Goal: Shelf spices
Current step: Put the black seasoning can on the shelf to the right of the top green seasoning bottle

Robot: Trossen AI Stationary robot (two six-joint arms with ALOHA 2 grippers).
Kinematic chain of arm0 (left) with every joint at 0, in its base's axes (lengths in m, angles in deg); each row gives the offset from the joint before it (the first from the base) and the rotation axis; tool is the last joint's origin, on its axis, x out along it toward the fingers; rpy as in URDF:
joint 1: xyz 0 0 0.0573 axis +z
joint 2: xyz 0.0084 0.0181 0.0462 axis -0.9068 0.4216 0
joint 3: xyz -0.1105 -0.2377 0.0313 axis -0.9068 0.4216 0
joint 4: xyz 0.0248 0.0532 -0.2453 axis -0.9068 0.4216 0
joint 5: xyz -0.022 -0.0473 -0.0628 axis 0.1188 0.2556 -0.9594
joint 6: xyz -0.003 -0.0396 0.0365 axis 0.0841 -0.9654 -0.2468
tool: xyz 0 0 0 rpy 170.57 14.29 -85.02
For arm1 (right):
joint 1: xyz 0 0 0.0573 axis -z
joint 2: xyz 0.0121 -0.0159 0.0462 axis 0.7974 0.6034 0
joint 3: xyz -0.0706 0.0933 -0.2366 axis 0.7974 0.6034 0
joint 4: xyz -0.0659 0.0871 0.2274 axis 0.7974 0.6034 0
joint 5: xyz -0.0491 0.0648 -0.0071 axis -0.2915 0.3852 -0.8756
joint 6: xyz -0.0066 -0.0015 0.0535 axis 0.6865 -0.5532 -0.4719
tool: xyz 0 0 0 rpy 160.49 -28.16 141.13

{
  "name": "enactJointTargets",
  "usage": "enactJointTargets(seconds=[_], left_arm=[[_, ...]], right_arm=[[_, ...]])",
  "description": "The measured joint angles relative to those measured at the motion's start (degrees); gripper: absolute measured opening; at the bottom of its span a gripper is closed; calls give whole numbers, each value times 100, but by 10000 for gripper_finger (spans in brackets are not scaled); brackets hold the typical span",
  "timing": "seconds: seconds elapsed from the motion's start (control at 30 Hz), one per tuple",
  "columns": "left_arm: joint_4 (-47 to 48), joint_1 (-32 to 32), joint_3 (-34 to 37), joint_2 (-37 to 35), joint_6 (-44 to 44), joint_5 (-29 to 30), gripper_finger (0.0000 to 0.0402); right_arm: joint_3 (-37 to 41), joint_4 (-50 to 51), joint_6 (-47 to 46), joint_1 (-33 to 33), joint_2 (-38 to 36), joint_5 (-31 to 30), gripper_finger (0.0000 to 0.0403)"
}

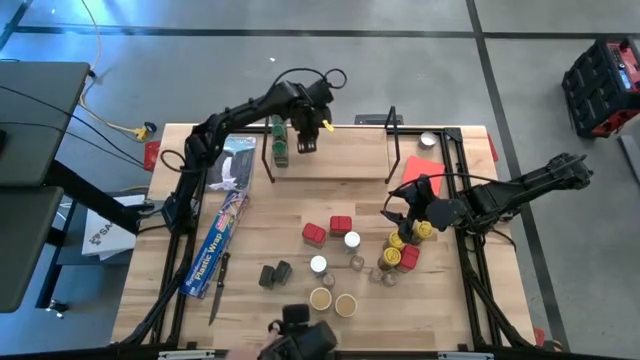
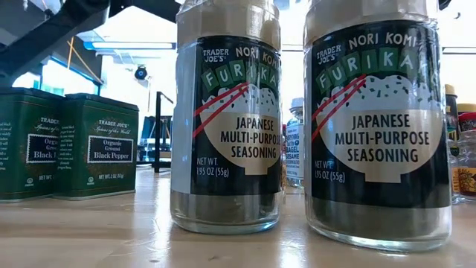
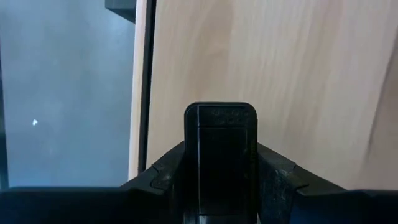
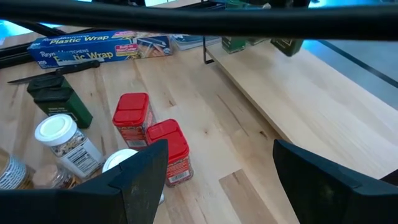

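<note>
— Where are you, left to right?

— My left gripper [image 1: 308,135] clamps a dark tin [image 3: 221,158] over the shelf [image 1: 350,160], beside green jars [image 1: 279,140] at nine o'clock.

— And the right?

— My right gripper [image 1: 408,212] hangs wide and empty; the yellow-lidded jars [image 1: 403,250] lie just at six o'clock, red tins [image 1: 328,229] farther at nine. That arm is nearer.

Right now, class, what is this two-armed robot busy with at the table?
It is putting spice jars onto the shelf. The left gripper is over the shelf board, holding a dark tin between its fingers beside two jars already standing there. The right gripper hangs open above the loose spices on the table, holding nothing. Most jars are not yet shelved.
</note>
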Motion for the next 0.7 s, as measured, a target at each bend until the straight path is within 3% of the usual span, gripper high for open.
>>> enactJointTargets(seconds=[0.7], left_arm=[[1,379,8,29,162,-120,138]], right_arm=[[0,2,-28,0,-2,0,284]])
